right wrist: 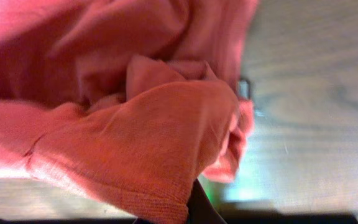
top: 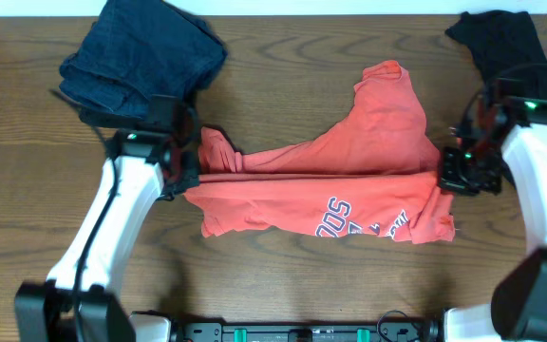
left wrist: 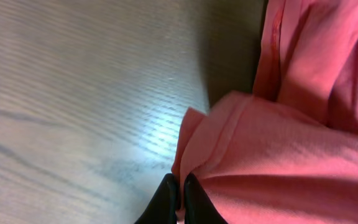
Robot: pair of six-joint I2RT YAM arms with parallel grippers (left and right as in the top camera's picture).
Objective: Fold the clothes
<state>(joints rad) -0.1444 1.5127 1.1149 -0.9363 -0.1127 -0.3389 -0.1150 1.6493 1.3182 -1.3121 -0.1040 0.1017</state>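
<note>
A soft cotton red shirt [top: 349, 180] is spread across the middle of the brown wooden table [top: 283, 285]. It is pulled into a straight fold line between the two arms. White and blue letters are seen on its lower flap. A thick hemmed edge is pinched tight in the left gripper [left wrist: 180, 198], with the black fingers pressed together. The right gripper [top: 456, 176] is closed too, and bunched, wrinkled cloth is held in it. A lumpy dark blue jeans pile [top: 141, 57] and a crumpled black shirt [top: 501, 43] are lying at the back corners.
</note>
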